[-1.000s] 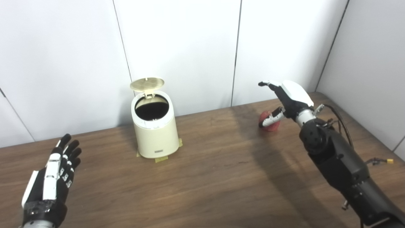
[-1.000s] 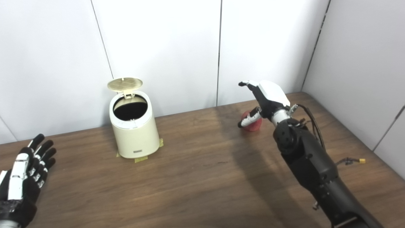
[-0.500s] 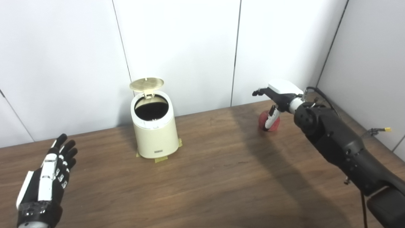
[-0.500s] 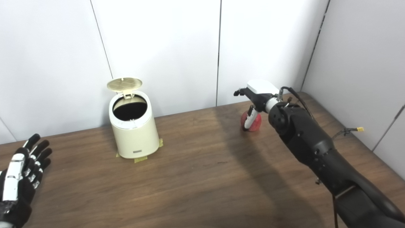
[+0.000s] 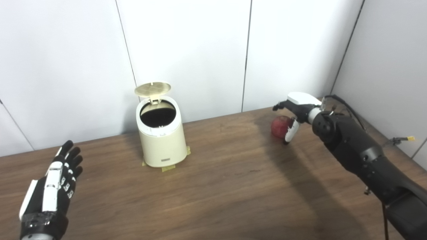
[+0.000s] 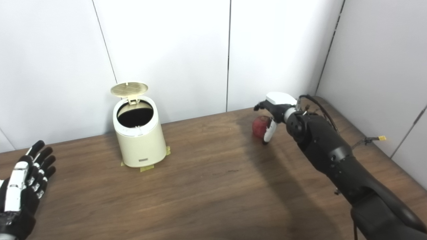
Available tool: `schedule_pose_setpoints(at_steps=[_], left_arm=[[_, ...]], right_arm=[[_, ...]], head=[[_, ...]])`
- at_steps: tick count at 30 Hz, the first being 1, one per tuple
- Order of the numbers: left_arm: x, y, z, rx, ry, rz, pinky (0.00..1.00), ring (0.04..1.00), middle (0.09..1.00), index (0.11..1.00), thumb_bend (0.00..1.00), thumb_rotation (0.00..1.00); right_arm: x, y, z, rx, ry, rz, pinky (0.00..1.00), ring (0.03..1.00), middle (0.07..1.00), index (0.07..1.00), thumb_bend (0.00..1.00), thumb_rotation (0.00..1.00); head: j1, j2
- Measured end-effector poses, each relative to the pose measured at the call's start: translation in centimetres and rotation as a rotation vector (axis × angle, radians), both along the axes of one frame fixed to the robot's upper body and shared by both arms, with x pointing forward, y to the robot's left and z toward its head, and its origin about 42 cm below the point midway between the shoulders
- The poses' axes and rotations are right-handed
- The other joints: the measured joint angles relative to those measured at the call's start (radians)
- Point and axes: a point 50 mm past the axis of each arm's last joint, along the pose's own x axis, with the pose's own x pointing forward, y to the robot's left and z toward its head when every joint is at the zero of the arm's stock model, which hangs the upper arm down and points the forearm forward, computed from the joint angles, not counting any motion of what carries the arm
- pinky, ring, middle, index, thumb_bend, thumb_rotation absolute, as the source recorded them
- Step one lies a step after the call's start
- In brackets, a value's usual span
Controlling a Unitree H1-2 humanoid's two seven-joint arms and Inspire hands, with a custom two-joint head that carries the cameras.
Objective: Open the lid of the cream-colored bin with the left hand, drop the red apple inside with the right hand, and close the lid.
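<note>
Brown wooden table (image 5: 213,186) stood against white wall panels (image 5: 186,50). Cream bin (image 5: 161,138) sat upright toward table's back left, lid (image 5: 152,89) flipped up at rear, dark inside showing; yellow tape (image 5: 168,167) under base. Red apple (image 5: 279,126) lay on table, well apart to bin's right. Right hand (image 5: 297,108) arched over apple, fingers spread, thumb just beside it; contact unclear, nothing gripped. Left hand (image 5: 53,186) hovered near left edge, flat, fingers extended, empty.
</note>
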Motion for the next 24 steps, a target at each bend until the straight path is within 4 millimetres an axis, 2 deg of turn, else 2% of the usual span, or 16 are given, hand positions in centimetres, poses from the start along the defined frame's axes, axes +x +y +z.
schedule_pose_setpoints(at_steps=[7, 12, 24], left_arm=[[-0.3, 0.3, -0.1, -0.011, 0.012, 0.002, 1.00, 0.974, 0.976, 1.000, 0.21, 1.00], [-0.4, 0.2, 0.1, -0.008, 0.007, 0.002, 1.00, 0.980, 0.975, 1.000, 0.20, 1.00], [-0.7, 0.4, 0.4, -0.018, 0.008, -0.003, 1.00, 0.976, 0.974, 1.000, 0.20, 1.00]], right_arm=[[0.1, 0.6, -1.0, -0.019, -0.008, 0.015, 0.75, 0.859, 0.857, 0.822, 0.91, 0.09], [0.2, 1.1, -1.7, -0.009, 0.001, 0.029, 0.78, 0.887, 0.866, 0.816, 0.90, 0.05], [0.2, 1.0, -2.0, 0.008, -0.022, 0.051, 0.75, 0.845, 0.822, 0.778, 0.87, 0.01]], head=[[-0.002, 0.006], [0.000, 0.014], [-0.002, 0.025]])
